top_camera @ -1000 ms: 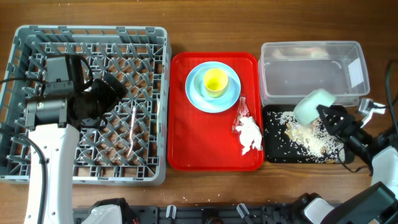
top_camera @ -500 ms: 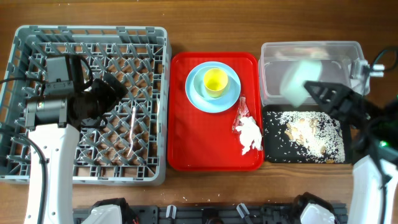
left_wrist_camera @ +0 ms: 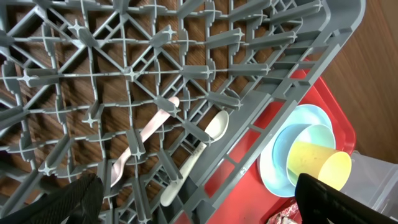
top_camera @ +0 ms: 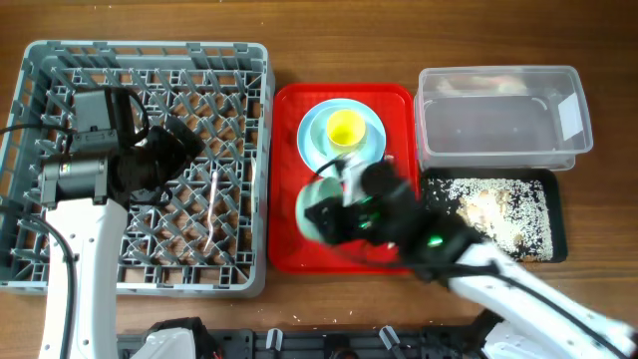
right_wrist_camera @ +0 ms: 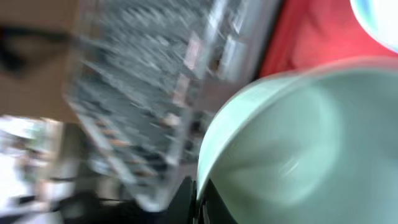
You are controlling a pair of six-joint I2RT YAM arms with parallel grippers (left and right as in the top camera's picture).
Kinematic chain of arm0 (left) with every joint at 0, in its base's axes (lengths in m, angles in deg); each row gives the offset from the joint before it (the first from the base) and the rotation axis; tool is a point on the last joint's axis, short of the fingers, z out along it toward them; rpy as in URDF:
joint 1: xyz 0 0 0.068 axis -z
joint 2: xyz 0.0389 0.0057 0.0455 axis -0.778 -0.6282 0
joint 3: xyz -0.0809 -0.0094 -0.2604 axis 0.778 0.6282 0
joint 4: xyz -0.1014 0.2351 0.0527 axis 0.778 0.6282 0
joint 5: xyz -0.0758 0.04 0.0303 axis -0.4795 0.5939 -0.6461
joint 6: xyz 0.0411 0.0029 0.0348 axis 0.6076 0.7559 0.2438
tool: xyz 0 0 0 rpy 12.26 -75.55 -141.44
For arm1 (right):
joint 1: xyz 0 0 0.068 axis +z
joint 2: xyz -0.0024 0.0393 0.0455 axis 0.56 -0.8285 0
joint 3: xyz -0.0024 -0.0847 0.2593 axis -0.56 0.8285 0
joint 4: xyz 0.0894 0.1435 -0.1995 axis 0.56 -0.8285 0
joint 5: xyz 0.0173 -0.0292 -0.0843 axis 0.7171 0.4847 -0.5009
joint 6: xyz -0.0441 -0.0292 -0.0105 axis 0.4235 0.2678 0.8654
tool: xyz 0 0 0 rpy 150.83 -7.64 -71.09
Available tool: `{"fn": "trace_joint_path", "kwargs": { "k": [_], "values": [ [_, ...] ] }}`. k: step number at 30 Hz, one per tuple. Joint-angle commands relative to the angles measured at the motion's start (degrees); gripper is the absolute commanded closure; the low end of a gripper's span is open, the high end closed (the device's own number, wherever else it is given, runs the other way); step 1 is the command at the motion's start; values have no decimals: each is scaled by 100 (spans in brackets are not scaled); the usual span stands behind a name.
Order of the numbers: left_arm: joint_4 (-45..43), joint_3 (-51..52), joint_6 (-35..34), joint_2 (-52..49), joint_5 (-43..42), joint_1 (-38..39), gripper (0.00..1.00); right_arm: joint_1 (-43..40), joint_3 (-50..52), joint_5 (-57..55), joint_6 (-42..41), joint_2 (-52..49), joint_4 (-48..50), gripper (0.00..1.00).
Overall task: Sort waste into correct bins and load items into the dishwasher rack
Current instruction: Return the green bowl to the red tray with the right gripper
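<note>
I've clenched the right hand (top_camera: 339,214) on the pale green bowl (right_wrist_camera: 280,162), centre frame, for the dishwasher rack (top_camera: 140,52); left hand (top_camera: 177,150) released.

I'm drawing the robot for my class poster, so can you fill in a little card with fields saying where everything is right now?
Left gripper: open, above the grey plastic dishwasher rack
In rack: white plastic spoon and a second pale cutlery piece
Right gripper: shut on the pale green bowl, over the red serving tray
On red tray: light blue round plate with small yellow cup on it
Black rectangular tray: rice-like food scraps inside
Clear plastic tub: beside the black tray
</note>
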Motion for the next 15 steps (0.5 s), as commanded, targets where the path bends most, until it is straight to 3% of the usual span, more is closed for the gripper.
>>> {"fn": "trace_joint_path", "kwargs": {
  "k": [1, 4, 8, 9, 10, 12, 15],
  "values": [
    [4, -57, 20, 31, -46, -22, 0, 785, 7, -2201, 391, -776, -201, 96],
    [4, -57, 20, 31, -46, -22, 0, 938, 7, -2393, 501, -1309, -245, 96],
    [4, -57, 20, 31, -46, -22, 0, 938, -208, -2232, 975, -1252, -254, 92],
    [4, -57, 20, 31, -46, -22, 0, 938, -334, -2118, 1047, -1235, -306, 74],
    [4, -57, 20, 31, -46, -22, 0, 938, -520, -2015, 1121, -1235, -474, 45],
    [4, -57, 20, 31, -46, -22, 0, 931, -946, -2048, 1294, -1150, -1228, 26],
    [4, -57, 20, 31, -46, -22, 0, 901, -1580, -2511, 1397, -940, -2387, 23]
  ]
}}
